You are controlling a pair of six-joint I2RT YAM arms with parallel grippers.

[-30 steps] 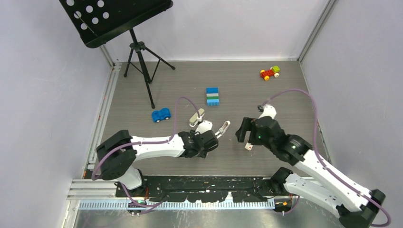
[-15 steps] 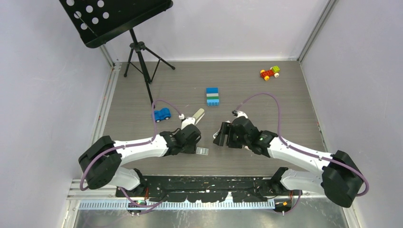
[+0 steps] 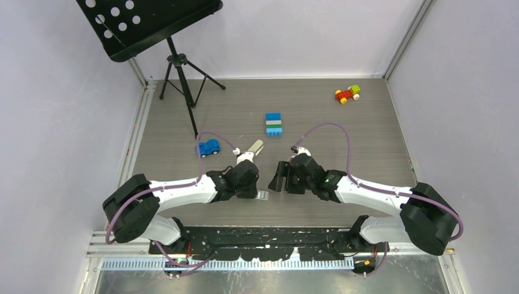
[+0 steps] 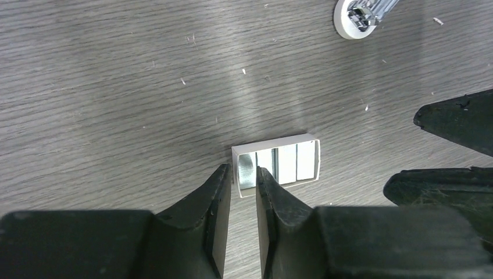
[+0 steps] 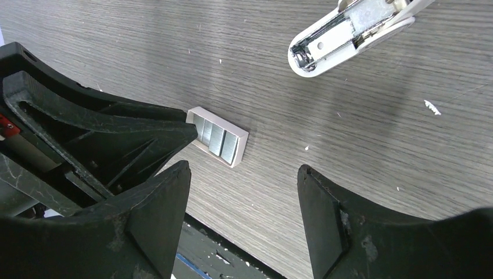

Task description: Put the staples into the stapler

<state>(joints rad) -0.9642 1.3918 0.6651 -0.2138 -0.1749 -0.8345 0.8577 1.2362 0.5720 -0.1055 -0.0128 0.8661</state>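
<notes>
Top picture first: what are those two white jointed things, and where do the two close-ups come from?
They are robot arms, the left arm and the right arm, bolted to a table and filmed from above. Each close-up comes from a camera on one wrist, looking past its black two-fingered tool. The left tool has its fingers nearly together at one end of a small box of staples; whether it grips is unclear. The right tool hangs open, empty. The stapler lies nearby, with a blue toy car, stacked blocks and a music stand.
</notes>
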